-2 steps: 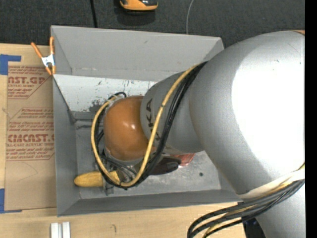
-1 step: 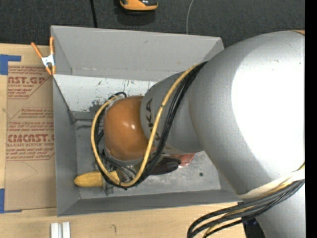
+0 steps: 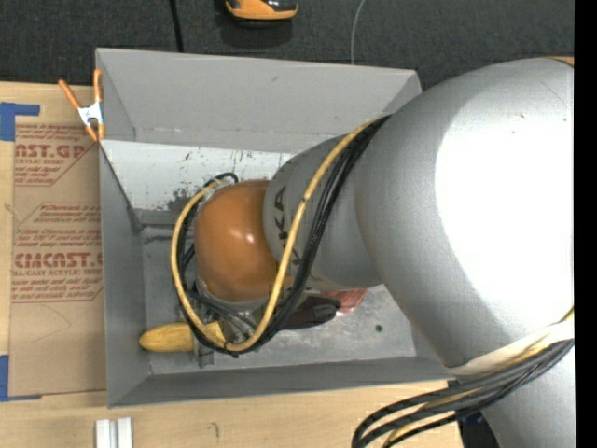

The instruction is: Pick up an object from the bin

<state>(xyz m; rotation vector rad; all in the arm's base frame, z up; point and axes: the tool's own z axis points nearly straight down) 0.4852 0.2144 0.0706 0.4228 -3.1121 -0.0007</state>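
A grey metal bin seen from above. A thick silver robot arm reaches in from the right and covers most of the bin's floor. Its wrist wears a rounded orange cover, ringed by yellow and black cables. Below the cover, the dark gripper points down near the lower left corner of the floor; whether it is open or closed cannot be told. A yellow banana-shaped thing lies in that corner, its right end just beside the gripper. A small pink thing peeks out under the arm, near the floor's lower edge.
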